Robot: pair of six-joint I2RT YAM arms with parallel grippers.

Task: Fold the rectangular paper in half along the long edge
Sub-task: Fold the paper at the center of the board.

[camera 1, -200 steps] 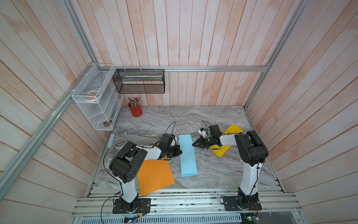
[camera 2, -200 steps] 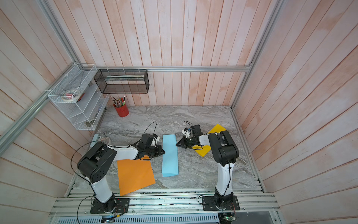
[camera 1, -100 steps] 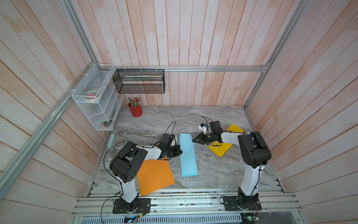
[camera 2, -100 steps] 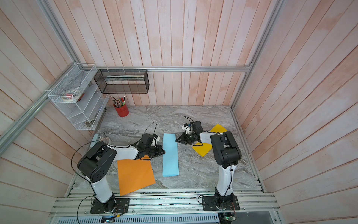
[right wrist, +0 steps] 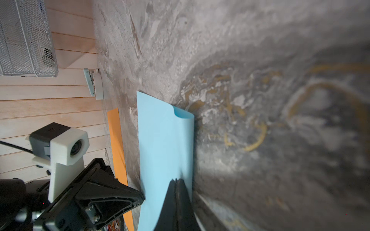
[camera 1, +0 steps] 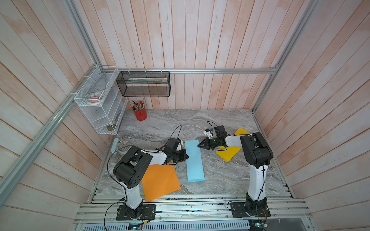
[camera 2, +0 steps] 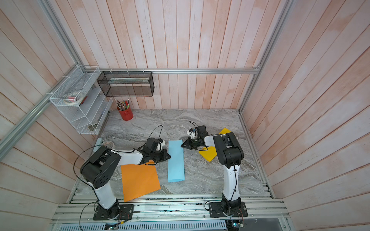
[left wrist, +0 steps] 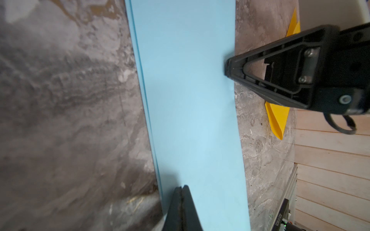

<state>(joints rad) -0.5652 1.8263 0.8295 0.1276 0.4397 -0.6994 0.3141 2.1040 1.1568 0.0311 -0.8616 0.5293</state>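
Back marble [camera 1: 180, 120] is wide open; left arm [camera 1: 156, 157], orange sheet [camera 1: 160, 180], right arm [camera 1: 233, 140] and yellow sheet [camera 1: 230, 153] crowd the blue paper [camera 1: 193, 160].

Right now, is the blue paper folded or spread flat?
Folded, but loosely: the blue paper shows two layers at its end, joined by a rounded bend, not a sharp crease.

Pale plank walls [camera 1: 200, 40] surround a grey marbled tabletop [camera 1: 160, 124] and a white wire shelf [camera 1: 100, 118].
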